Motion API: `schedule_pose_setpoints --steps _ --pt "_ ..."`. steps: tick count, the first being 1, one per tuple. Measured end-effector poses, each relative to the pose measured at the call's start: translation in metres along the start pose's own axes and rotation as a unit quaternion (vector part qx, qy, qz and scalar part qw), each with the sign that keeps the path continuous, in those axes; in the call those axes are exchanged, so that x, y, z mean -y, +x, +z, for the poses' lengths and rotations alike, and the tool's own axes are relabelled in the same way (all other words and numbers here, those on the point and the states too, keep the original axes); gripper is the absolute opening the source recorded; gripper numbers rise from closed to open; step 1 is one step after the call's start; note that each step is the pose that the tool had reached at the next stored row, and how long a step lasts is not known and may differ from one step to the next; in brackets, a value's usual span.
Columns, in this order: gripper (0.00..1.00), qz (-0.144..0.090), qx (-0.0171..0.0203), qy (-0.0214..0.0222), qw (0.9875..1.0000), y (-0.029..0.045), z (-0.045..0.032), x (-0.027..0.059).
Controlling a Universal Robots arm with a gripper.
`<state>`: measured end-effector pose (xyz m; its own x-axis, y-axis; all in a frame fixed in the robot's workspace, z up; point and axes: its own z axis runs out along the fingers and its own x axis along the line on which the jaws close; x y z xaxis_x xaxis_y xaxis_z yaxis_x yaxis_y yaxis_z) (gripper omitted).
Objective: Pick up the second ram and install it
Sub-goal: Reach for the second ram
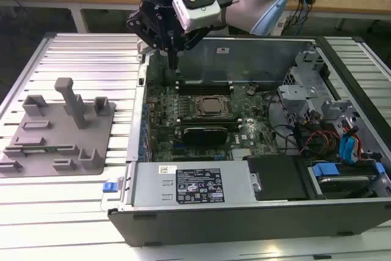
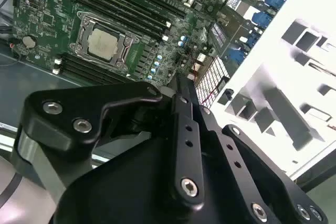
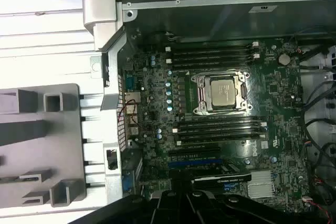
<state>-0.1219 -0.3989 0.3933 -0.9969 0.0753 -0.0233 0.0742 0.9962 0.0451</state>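
Observation:
My gripper [image 1: 174, 64] hangs inside the open computer case [image 1: 244, 50], above the far corner of the motherboard [image 1: 165, 99] on the exterior view's left. Its fingers [image 2: 182, 90] are pressed together, and I see nothing between them. Just beside the gripper, dark memory slots [image 1: 204, 87] run behind the processor [image 1: 212, 107]. More slots [image 3: 220, 129] lie on the processor's other side. I see no ram in the grey fixture tray [image 1: 61, 169], well away from the gripper.
The tray's upright posts [image 1: 72, 99] rise on the ribbed table at the exterior view's left. A black expansion card [image 1: 204, 132], a power supply [image 1: 192, 184], a drive cage [image 1: 305, 96] and loose cables [image 1: 317, 142] crowd the case.

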Motion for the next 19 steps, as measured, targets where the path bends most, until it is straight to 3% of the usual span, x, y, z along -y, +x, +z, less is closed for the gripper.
schedule_pose_setpoints --steps 13,19 --pt "0.08 0.000 0.0000 0.0000 1.0000 0.0005 0.0000 0.0000" --pt "0.08 0.000 0.0001 0.0018 1.0000 0.0105 -0.0002 0.0000"
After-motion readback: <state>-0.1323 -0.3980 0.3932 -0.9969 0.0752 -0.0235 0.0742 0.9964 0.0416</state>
